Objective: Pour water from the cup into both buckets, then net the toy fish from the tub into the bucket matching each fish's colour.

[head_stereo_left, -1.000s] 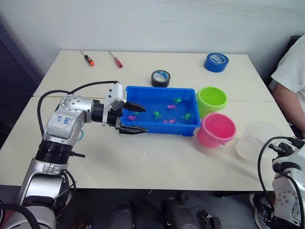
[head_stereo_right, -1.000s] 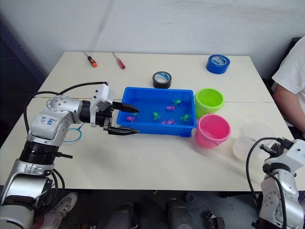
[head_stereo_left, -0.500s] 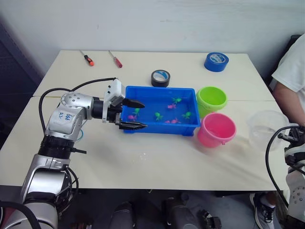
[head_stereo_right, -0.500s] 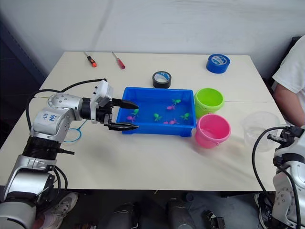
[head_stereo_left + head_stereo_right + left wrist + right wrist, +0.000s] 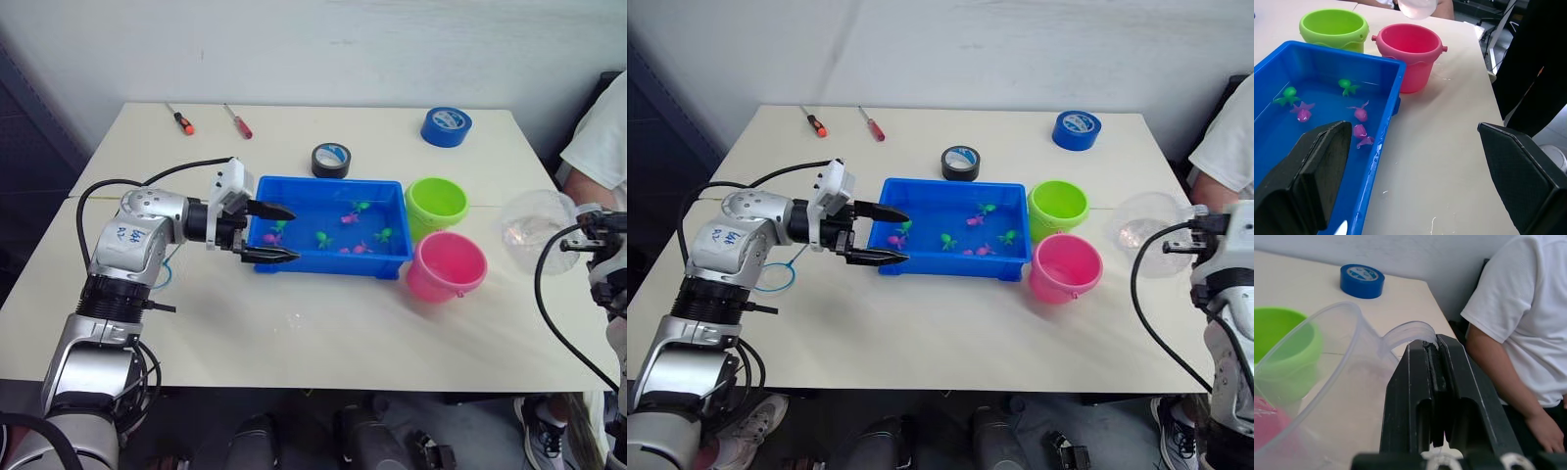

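My right gripper (image 5: 1432, 345) is shut on the handle of the clear cup (image 5: 534, 217). It holds the cup tilted in the air, just right of the lime green bucket (image 5: 435, 201) and the pink bucket (image 5: 446, 266). The blue tub (image 5: 328, 186) holds water and several small fish, some green (image 5: 321, 236) and some pink (image 5: 1360, 113). At the tub's left end my left gripper (image 5: 294, 235) is open with nothing between its fingers. The net's blue hoop (image 5: 774, 289) lies on the table, partly hidden under my left arm.
A black tape roll (image 5: 331, 160) sits behind the tub and a blue tape roll (image 5: 446, 126) at the back right. Two screwdrivers (image 5: 179, 120) lie at the back left. A person in a white shirt (image 5: 602, 147) sits at the table's right edge, close to the cup.
My right gripper has lifted the cup off the table and carried it up and back toward the buckets. The left gripper has shifted slightly along the tub's left end.
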{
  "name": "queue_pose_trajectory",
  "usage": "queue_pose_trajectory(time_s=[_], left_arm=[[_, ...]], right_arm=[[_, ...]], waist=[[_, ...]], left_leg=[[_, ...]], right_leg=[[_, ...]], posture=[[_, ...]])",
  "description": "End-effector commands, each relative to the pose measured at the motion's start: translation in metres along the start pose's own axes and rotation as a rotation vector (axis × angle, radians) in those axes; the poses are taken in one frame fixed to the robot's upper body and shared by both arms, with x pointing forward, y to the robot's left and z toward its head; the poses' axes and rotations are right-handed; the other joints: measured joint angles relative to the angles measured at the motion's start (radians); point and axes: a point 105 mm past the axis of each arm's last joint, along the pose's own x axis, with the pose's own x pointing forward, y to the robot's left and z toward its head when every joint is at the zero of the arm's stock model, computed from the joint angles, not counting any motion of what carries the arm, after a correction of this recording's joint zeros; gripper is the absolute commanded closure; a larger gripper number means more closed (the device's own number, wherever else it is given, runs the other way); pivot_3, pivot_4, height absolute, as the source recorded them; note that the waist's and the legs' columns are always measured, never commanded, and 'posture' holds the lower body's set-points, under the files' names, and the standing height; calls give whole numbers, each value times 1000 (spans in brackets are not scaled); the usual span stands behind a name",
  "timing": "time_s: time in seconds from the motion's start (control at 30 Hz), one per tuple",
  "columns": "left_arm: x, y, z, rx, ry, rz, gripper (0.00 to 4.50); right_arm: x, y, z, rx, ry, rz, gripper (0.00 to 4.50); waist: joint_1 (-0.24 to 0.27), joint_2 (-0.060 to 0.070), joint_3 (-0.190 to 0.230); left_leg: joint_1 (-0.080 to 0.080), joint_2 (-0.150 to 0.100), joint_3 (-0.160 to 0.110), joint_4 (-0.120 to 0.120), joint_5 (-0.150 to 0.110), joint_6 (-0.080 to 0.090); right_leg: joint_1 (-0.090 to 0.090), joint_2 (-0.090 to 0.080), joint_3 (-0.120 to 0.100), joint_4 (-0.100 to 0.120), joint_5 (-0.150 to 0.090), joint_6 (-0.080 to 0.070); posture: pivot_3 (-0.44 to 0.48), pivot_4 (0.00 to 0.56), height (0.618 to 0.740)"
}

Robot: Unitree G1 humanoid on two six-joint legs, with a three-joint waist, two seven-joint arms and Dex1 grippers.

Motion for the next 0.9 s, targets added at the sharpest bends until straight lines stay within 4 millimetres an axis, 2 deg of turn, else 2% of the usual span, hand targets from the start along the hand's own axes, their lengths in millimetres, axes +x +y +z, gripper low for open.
queue_pose_trajectory(time_s=[0.03,0.63,0.9], left_arm=[[-7,-1,13,48,-24,13,0],[-9,0,12,46,-21,14,0],[-8,-2,12,44,-20,12,0]], right_arm=[[-1,1,29,-113,-101,14,4480],[-4,22,41,-490,-173,120,4480],[-2,27,39,-578,-180,148,4480]], waist=[[0,0,0],[0,0,0],[0,0,0]], left_leg=[[0,0,0,0,0,0],[0,0,0,2,0,0],[0,0,0,3,0,0]], right_leg=[[0,0,0,0,0,0],[0,0,0,1,0,0],[0,1,0,2,0,0]], posture=[[0,150,734],[0,150,734],[0,150,734]])
